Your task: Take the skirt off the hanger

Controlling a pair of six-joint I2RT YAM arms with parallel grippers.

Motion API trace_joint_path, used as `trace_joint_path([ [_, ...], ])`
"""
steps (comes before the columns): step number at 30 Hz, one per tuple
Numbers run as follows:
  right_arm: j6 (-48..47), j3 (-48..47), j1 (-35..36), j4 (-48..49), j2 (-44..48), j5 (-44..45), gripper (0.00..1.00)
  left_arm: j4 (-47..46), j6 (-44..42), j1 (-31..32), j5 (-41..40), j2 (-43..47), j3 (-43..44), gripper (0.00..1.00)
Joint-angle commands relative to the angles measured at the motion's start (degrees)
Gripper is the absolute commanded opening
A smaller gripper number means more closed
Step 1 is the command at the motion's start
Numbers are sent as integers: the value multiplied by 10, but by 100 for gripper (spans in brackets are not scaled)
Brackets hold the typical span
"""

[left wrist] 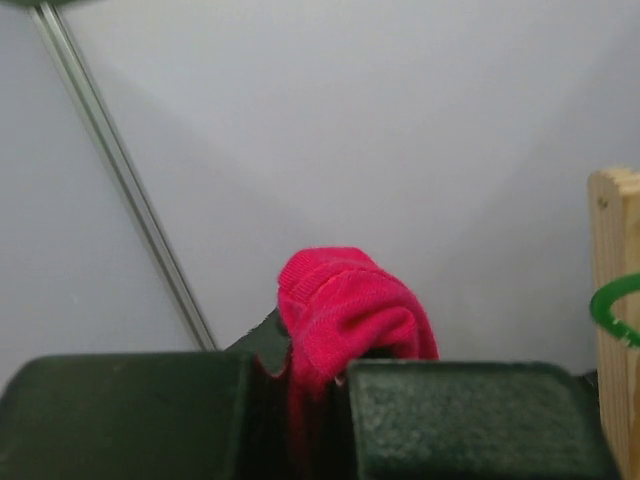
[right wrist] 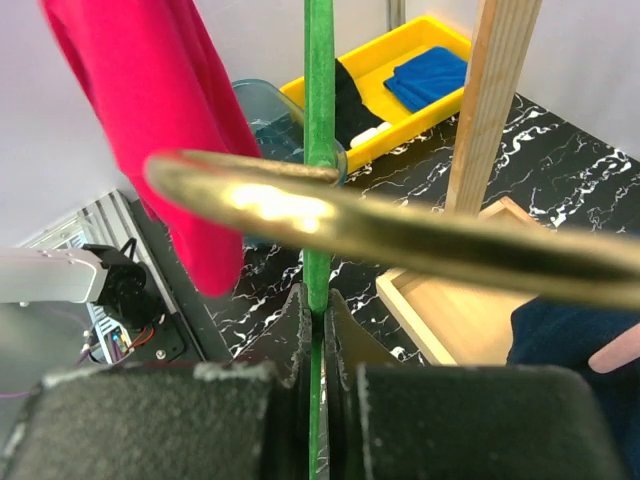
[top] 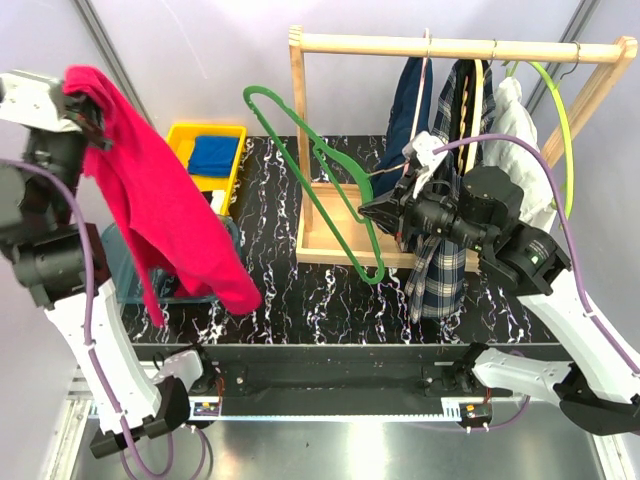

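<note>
Wooden rack (top: pixel 299 150) – rear right of the table, three garments on its rail.

Skirt (top: pixel 438 262) – red, hangs from the left gripper, long axis slanting down to the right. It lies well to the left of the right gripper (top: pixel 368 211); the left arm holds it.

Skirt's upper end – pinched in the left gripper (left wrist: pixel 300 385) and lifted high at far left.

Green hanger (top: pixel 320 190) – clamped between the right jaws, bare.

Hanger (top: pixel 478 100) – the green one, plainly seen; the skirt is off it.

The right wrist view confirms the clamp on green and shows the skirt; the left wrist and top views show that too.
</note>
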State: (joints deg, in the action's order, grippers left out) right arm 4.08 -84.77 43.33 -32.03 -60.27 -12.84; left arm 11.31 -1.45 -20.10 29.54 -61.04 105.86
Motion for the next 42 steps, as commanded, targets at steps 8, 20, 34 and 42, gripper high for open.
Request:
trace_joint_path([
  [8, 4, 16, -2, 13, 17, -41, 0, -27, -52, -9, -48, -10, 3, 0],
  [20, 15, 48, -2, 13, 24, -29, 0, 26, -101, -19, -12, 17, -40, 0],
  [34, 11, 78, -2, 14, -14, -27, 0, 161, -179, -26, -51, 50, -122, 0],
  [42, 17, 109, -2, 23, -45, -36, 0, 165, -213, -30, -40, 52, -263, 0],
])
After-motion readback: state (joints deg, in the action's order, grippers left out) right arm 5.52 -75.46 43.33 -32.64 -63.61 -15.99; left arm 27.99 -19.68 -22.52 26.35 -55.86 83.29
